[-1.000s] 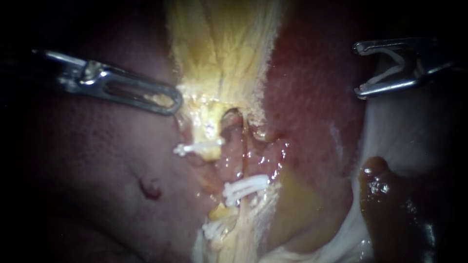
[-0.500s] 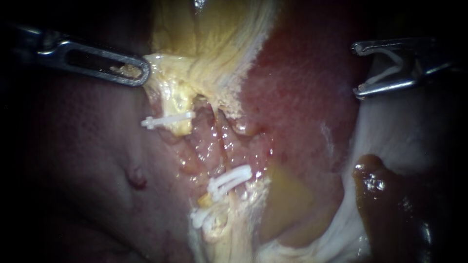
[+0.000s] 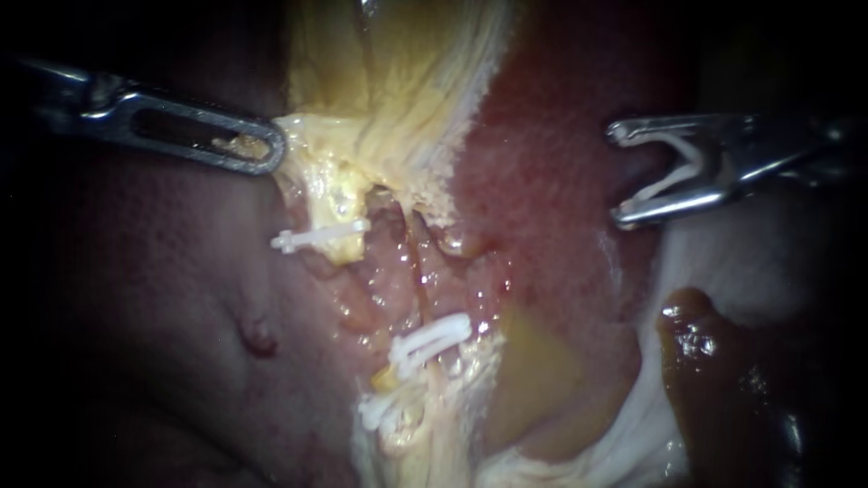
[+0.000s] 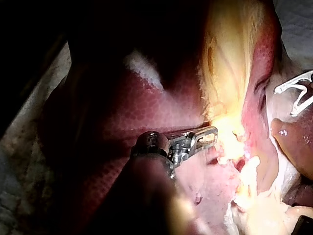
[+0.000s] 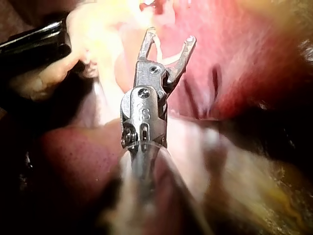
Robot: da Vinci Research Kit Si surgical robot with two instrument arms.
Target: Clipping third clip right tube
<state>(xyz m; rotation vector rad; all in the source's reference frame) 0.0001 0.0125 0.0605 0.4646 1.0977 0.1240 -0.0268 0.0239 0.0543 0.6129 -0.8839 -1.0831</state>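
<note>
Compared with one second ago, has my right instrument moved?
Yes. The right instrument, carrying a white clip in its jaws, has come leftward and slightly down, over the liver; the dark brown lump below it stayed put.

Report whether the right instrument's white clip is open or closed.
Open: white V-shaped clip spreads between parted jaws of the right instrument, ends apart.

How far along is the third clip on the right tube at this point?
Done: an upper clip and a lower pair of clips are already seated. In hand: the left instrument grips the yellow tissue, pulling it aside; the right instrument carries a loaded clip in its wide end effector, over the liver, apart from the tube. Left: reach the tube, close, release.
</note>
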